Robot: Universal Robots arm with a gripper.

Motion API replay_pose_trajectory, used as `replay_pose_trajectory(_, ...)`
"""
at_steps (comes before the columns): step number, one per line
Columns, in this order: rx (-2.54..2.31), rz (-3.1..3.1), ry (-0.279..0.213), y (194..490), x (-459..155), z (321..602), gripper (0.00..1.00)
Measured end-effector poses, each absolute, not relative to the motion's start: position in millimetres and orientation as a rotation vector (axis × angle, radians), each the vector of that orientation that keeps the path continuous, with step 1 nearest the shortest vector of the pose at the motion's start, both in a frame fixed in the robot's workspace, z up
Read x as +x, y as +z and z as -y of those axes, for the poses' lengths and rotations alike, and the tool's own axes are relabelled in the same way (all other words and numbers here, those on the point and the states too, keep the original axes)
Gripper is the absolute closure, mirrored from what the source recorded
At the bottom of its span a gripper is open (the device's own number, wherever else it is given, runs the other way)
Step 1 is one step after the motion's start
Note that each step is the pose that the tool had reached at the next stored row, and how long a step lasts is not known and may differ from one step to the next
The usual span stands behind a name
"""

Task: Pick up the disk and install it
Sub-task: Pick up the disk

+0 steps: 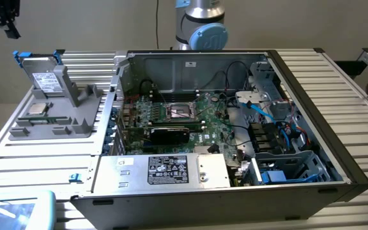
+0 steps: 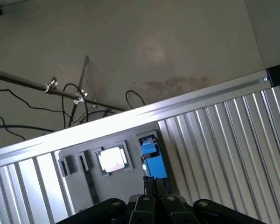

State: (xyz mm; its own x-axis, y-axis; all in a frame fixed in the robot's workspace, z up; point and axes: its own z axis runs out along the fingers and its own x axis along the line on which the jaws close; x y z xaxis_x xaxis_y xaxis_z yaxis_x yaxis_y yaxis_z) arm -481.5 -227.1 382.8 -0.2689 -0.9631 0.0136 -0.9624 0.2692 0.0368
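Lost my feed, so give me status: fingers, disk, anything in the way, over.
Fingers shut, holding nothing. Disk upright in grey holder, untouched. Square chip lies beside it, apart.

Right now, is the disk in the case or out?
Out. The disk stands on edge in the grey holder, outside the open computer case, on the exterior view's left.
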Motion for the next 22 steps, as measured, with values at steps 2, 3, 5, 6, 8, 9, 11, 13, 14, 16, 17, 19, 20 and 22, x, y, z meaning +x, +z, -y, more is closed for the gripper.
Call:
replay_pose_trajectory(2, 1.923, 2.442, -0.031, 382.7, -481.4, 227.1, 0.89)
replay_pose_trajectory(3, 1.947, 2.423, -0.030, 382.7, -481.4, 227.1, 0.89)
replay_pose_trajectory(5, 1.991, 2.388, -0.028, 382.8, -481.4, 227.1, 0.89)
replay_pose_trajectory(6, 2.013, 2.370, -0.027, 382.8, -481.4, 227.1, 0.89)
replay_pose_trajectory(8, 2.055, 2.334, -0.025, 382.8, -481.4, 227.1, 0.89)
replay_pose_trajectory(9, 2.077, 2.316, -0.024, 382.8, -481.4, 227.1, 0.89)
replay_pose_trajectory(11, 2.119, 2.278, -0.021, 382.8, -481.4, 227.1, 0.89)
replay_pose_trajectory(13, 2.161, 2.239, -0.020, 382.7, -481.4, 227.1, 0.89)
replay_pose_trajectory(14, 2.174, 2.227, -0.020, 382.7, -481.4, 227.1, 0.89)
replay_pose_trajectory(16, 2.175, 2.226, -0.019, 382.7, -481.4, 227.1, 0.89)
replay_pose_trajectory(17, 2.175, 2.226, -0.019, 382.7, -481.4, 227.1, 0.89)
replay_pose_trajectory(19, 2.175, 2.226, -0.019, 382.7, -481.4, 227.1, 0.89)
replay_pose_trajectory(20, 2.175, 2.226, -0.019, 382.7, -481.4, 227.1, 0.89)
replay_pose_trajectory(22, 2.177, 2.227, -0.023, 382.7, -481.3, 227.1, 0.89)
